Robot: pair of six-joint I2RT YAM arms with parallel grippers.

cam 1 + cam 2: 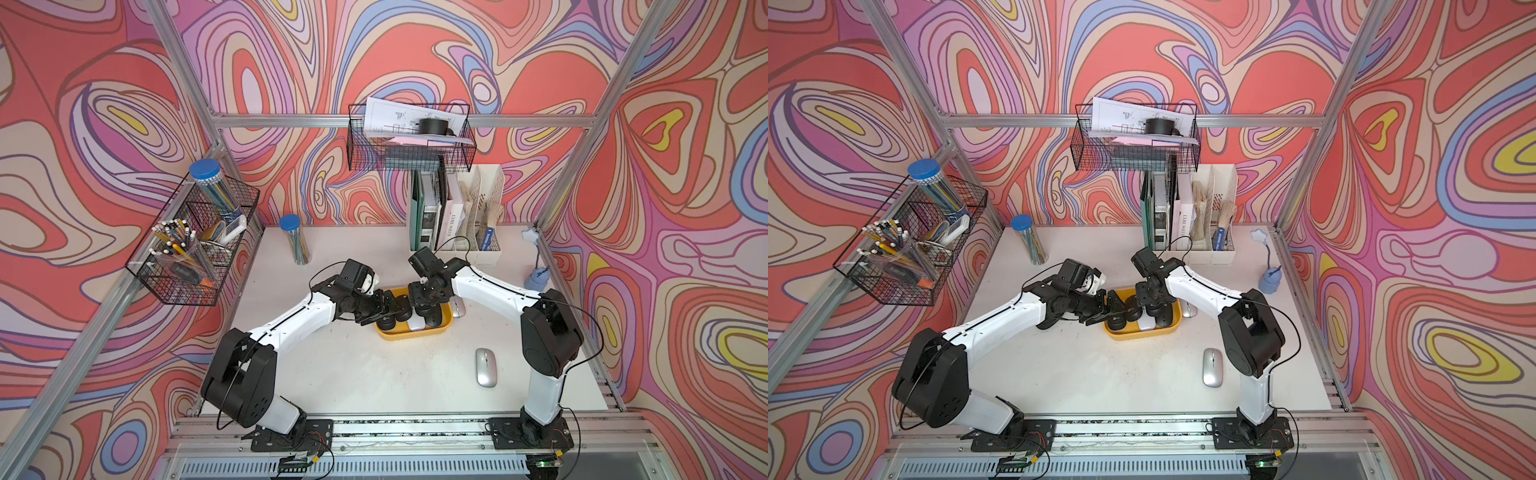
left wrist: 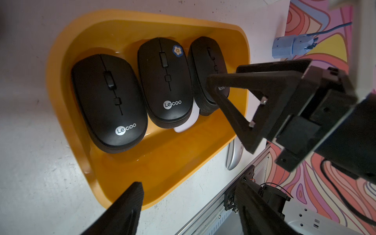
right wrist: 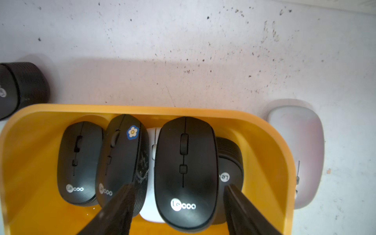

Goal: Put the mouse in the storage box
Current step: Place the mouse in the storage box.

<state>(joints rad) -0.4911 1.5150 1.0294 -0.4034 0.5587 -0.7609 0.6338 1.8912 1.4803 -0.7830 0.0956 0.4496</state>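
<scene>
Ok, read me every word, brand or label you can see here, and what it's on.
"Lecoo": top black mouse
"Lecoo": flower-sticker mouse
"Lecoo": black mouse at the row's end
"Le", rest covered: half-buried mouse
All four lie in the storage box.
White book spine: blurred, unreadable
Basket papers: print too small

Can see only slivers of the white mouse [image 3: 151, 213], buried beneath the flower-sticker mouse [image 3: 122, 158] and the black mouse [image 3: 186, 173] beside it. Cannot tell much of a fifth mouse [image 3: 230, 160] (half under its neighbour, half behind a blurred finger of the right gripper [image 3: 179, 185]). Cannot name the black ribbed object [image 3: 22, 89] cut by the right wrist view's edge. In both top views, finds the twelve-o'clock half of the storage box [image 1: 415, 336] covered by the left arm [image 1: 291, 320] and right arm [image 1: 486, 286], with the silver mouse [image 1: 458, 306] at its three o'clock mostly behind the latter. Cannot read the papers [image 1: 399, 116] at twelve o'clock.
</scene>
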